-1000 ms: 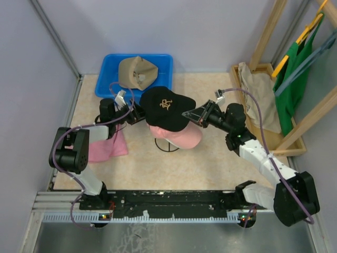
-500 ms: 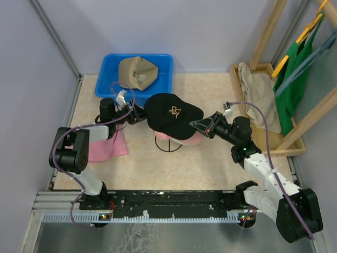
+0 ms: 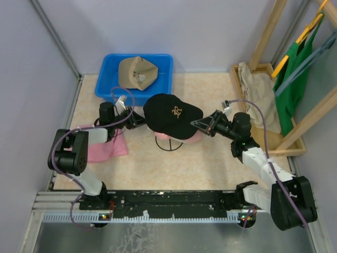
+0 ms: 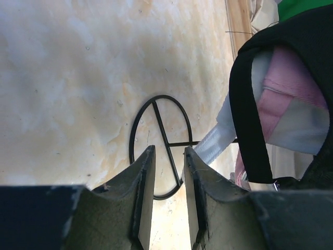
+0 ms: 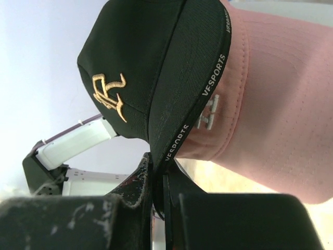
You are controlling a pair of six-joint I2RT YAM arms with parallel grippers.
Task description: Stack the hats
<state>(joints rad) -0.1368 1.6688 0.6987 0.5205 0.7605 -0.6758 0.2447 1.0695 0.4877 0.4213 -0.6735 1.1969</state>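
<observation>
Your right end effector (image 3: 196,125) is clamped on the brim of the black cap (image 3: 171,113), whose crown spreads out just past its tips, draped over the pink cap (image 3: 192,139) on a wire stand (image 3: 168,146). A strip of white fabric shows beneath the pink from the left wrist view, probably part of the pink cap.

Your left end effector (image 3: 138,118) sits just beside the black cap's rear edge. Its jaws stand narrowly apart with nothing between them; only the stand's round base shows through the gap.

The risk is at the brim. If you pull on it while the crown is only loosely seated, the cap may slide off the pink one, or the light stand may tip and spill the pile. The left jaws, if they pinch now, would likely catch air or snag the white strap rather than the black rim.

The tan cap (image 3: 137,72) waits in the blue bin (image 3: 105,79), well beyond the left end effector.
</observation>
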